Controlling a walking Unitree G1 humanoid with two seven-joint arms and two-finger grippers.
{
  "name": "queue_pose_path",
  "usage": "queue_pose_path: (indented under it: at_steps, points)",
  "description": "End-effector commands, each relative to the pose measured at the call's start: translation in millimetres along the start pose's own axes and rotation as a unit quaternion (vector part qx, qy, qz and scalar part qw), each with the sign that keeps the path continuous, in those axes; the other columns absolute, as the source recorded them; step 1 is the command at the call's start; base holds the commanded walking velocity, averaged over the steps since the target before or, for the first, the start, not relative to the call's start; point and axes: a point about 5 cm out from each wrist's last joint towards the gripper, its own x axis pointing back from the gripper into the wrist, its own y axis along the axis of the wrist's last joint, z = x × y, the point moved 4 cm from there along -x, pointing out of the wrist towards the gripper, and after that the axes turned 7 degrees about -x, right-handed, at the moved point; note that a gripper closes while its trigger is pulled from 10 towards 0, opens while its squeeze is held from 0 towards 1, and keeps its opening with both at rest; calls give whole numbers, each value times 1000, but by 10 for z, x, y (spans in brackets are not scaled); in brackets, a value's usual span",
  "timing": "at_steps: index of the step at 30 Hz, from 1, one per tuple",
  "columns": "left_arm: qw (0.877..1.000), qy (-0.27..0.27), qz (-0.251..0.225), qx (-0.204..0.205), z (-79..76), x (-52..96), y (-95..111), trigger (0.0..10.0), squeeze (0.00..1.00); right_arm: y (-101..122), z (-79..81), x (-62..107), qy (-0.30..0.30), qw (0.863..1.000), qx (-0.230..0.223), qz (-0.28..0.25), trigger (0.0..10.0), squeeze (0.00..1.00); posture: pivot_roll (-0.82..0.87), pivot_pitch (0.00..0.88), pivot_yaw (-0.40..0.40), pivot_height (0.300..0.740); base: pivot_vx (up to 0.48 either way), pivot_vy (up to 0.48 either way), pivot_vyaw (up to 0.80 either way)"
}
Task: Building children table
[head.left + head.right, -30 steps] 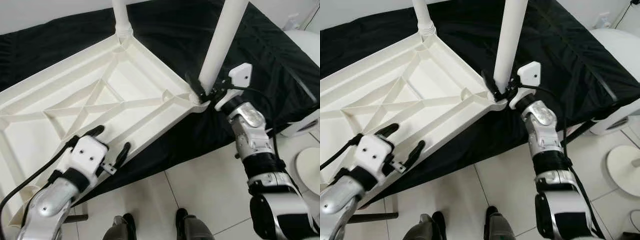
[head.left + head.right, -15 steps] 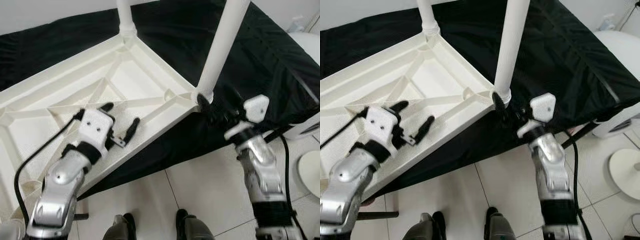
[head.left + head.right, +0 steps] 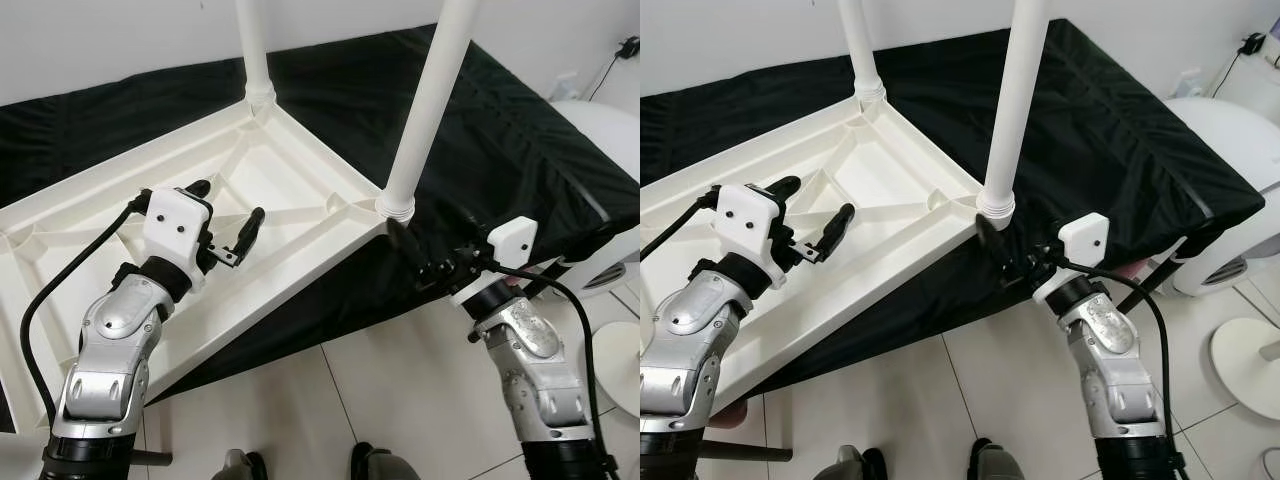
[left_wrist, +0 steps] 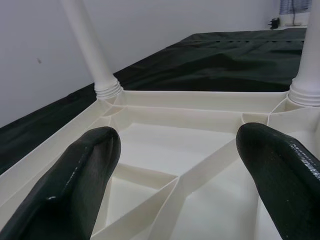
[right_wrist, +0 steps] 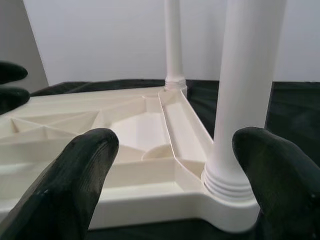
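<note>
the upturned white table top (image 3: 200,240) with 2 legs (image 3: 425,105) lies centre-left on black cloth (image 3: 500,140). left claw (image 3: 222,210) hovers open above its ribs; right claw (image 3: 425,262) is open beside the corner edge.

Your left tool (image 3: 222,212) is two long black fingers (image 4: 80,180) with fat rounded tips, bolted to a boxy white housing with a couple of small dark screw holes on its face. A black cable loops off that housing and runs back down the arm. The arms are brushed silver shells broken up by black bands at the joints. Your right tool (image 3: 415,255) is built the same: white block, black fingers, black cable curling along the silver forearm.
</note>
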Motion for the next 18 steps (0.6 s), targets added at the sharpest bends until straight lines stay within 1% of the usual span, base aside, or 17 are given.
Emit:
queue_pose_path:
  at_steps: [1, 2, 3, 4, 5, 6, 7, 8, 9, 10, 14, 16, 18]
  points:
    - [1000, 11, 8, 0, -41, 55, 7, 10000, 0, -48, 1, -39, 43, 999, -17, 24, 10000, 0, -49, 189, 6, 740, 0, 0, 0]
    - [1000, 5, 6, 3, -75, 70, 28, 10000, 0, -51, -15, -60, 62, 997, -19, 34, 10000, 0, -49, 189, 6, 740, 0, 0, 0]
    - [1000, 5, 6, 3, -75, 70, 28, 10000, 0, -51, -15, -60, 62, 997, -19, 34, 10000, 0, -49, 189, 6, 740, 0, 0, 0]
    - [1000, 0, 3, 5, -95, 77, 55, 10000, 0, -52, -26, -70, 79, 995, -24, 46, 10000, 0, -43, 199, -1, 740, 0, 0, 0]
    - [1000, -4, -2, 9, -119, 84, 101, 10000, 0, -42, -91, -93, 88, 994, -26, 55, 10000, 0, -37, 210, -8, 740, 0, 0, 0]
    - [1000, -4, -2, 9, -119, 84, 101, 10000, 0, -42, -91, -93, 88, 994, -26, 55, 10000, 0, -37, 210, -8, 740, 0, 0, 0]
    - [1000, -6, -7, 11, -135, 87, 137, 10000, 0, -26, -142, -106, 93, 993, -23, 63, 10000, 0, -35, 213, -11, 740, 0, 0, 0]
    - [1000, -6, -7, 11, -135, 87, 137, 10000, 0, -26, -142, -106, 93, 993, -23, 63, 10000, 0, -35, 213, -11, 740, 0, 0, 0]
    - [1000, -13, -14, 11, -174, 91, 205, 10000, 0, -5, -233, -123, 102, 992, -18, 77, 10000, 0, -28, 228, -20, 740, 0, 0, 0]
    - [1000, -14, -16, 11, -183, 93, 223, 10000, 0, 1, -250, -125, 105, 991, -18, 80, 10000, 0, -28, 228, -20, 740, 0, 0, 0]
    - [999, -17, -22, 15, -207, 95, 265, 10000, 0, 0, -251, -121, 122, 988, -25, 92, 10000, 0, -25, 234, -23, 740, 0, 0, 0]
    - [999, -21, -26, 20, -234, 101, 309, 10000, 0, 9, -259, -114, 143, 984, -30, 105, 10000, 0, -25, 249, -25, 740, 0, 0, 0]
    - [999, -23, -27, 20, -250, 106, 330, 10000, 0, 17, -279, -118, 146, 983, -29, 107, 10000, 0, -25, 253, -27, 740, 0, 0, 0]
